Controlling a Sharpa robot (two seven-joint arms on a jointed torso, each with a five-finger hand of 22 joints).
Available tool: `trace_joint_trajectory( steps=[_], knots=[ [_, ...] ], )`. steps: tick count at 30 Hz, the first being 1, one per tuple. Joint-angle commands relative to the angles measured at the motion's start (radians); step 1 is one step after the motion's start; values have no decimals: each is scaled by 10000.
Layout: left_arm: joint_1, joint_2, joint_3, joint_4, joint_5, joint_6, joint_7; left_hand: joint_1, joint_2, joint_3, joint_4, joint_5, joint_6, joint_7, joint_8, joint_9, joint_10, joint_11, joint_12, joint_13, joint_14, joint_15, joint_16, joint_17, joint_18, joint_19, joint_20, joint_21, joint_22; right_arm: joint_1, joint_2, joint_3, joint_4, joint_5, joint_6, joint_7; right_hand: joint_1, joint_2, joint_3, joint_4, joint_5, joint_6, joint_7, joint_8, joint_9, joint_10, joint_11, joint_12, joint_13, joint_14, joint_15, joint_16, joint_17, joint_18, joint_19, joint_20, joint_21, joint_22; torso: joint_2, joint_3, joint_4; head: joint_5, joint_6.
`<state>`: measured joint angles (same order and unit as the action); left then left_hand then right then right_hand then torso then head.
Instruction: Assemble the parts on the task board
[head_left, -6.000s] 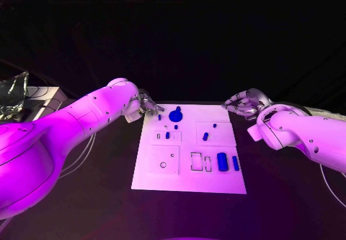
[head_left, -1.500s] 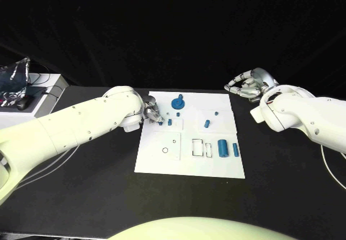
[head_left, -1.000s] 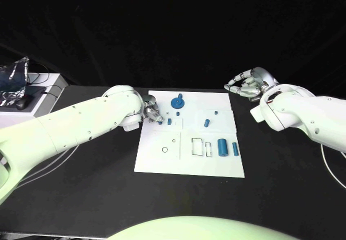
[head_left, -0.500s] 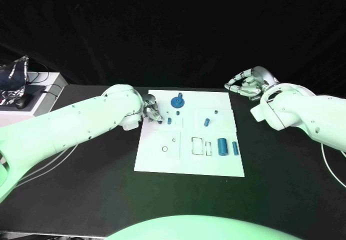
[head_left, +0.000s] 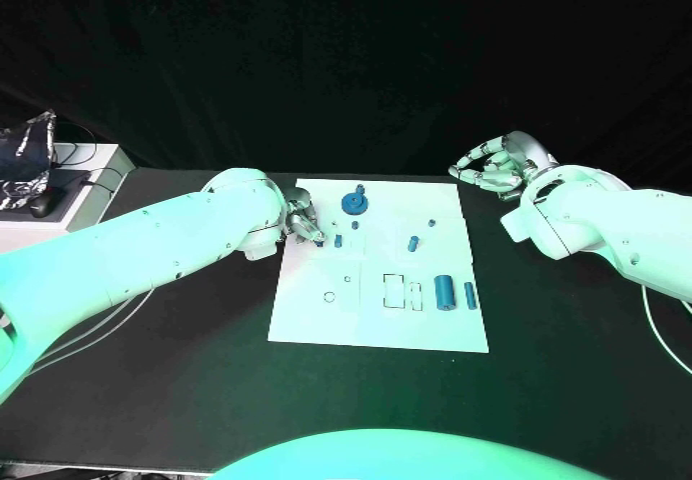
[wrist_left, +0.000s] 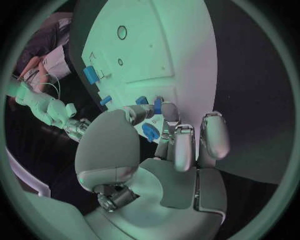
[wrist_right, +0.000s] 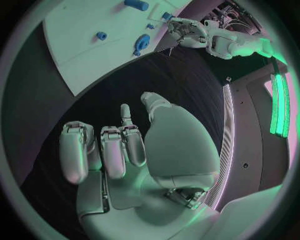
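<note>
Pinching small blue peg, silvery left hand

Open black table around the task board; left hand over its far-left corner.

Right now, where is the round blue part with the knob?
In the head view, the round blue part sits near the far edge of the task board, left of centre, just beyond and right of the left robot hand.
</note>
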<state>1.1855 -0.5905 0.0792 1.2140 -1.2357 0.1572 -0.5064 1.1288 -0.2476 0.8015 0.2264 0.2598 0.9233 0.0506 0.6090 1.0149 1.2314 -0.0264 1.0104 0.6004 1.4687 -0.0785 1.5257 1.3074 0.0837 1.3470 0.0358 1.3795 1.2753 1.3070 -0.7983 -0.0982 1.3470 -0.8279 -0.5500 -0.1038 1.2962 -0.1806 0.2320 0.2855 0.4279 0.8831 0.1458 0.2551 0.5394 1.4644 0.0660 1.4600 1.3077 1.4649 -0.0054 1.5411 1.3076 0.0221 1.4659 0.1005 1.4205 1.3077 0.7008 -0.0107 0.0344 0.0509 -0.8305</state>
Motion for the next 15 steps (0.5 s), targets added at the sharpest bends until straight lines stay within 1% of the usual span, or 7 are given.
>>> trace_joint_trajectory(
  steps=[1, 4, 9, 15],
  knots=[
    [-101, 9, -75, -8, -41, 370, -61, 8, 96, 1645, -1567, 28, 61, -95, 29, 519, -9, -54, 23, -9, 727, -66, 65, 1503, -54, 7, -55, 33, -15, -3, -7, 4, 14, -99, 125, 84, 21, -108, 58, 2, 37, -75, -1, 69, 9, -9, -27, -30, 1588, 835, -45, -48, 1746, 136, 419, -70, -23, 1788, 4, 3, -15, 15, -12],
    [-108, 8, -80, -14, -41, 383, -61, 8, 96, 1645, -1567, 28, 61, -95, 29, 519, -9, -54, 23, -9, 727, -66, 65, 1503, -54, 7, -55, 33, -15, -3, -11, 4, 14, -99, 125, 84, 21, -108, 58, 2, 37, -75, -1, 69, 9, -9, -27, -30, 1588, 835, -45, -48, 1746, 136, 419, -70, -23, 1788, 5, 2, -16, 17, -21],
    [-119, 5, -93, -28, -41, 435, -70, -18, 88, 1666, -1572, 20, 56, -93, 29, 530, 1, -52, 34, 12, 725, -66, 62, 1496, -49, -8, -57, 21, -33, -3, -18, 4, 13, -99, 120, 85, 21, -108, 58, 2, 37, -75, -1, 69, 9, -9, -27, -30, 1588, 835, -45, -48, 1746, 136, 419, -70, -23, 1788, -1, 4, 1, 1, -36],
    [-133, 7, -114, -47, -39, 501, -90, -191, 16, 1616, -1514, -43, 46, -98, 33, 567, 4, -46, 14, -35, 723, -58, 57, 1486, -50, -17, -55, 13, -37, -3, -21, 4, 12, -99, 117, 86, 21, -108, 58, 2, 37, -75, -1, 69, 9, -9, -27, -30, 1588, 835, -45, -48, 1746, 136, 419, -70, -23, 1788, 1, 3, -3, 7, -41]
  ],
)
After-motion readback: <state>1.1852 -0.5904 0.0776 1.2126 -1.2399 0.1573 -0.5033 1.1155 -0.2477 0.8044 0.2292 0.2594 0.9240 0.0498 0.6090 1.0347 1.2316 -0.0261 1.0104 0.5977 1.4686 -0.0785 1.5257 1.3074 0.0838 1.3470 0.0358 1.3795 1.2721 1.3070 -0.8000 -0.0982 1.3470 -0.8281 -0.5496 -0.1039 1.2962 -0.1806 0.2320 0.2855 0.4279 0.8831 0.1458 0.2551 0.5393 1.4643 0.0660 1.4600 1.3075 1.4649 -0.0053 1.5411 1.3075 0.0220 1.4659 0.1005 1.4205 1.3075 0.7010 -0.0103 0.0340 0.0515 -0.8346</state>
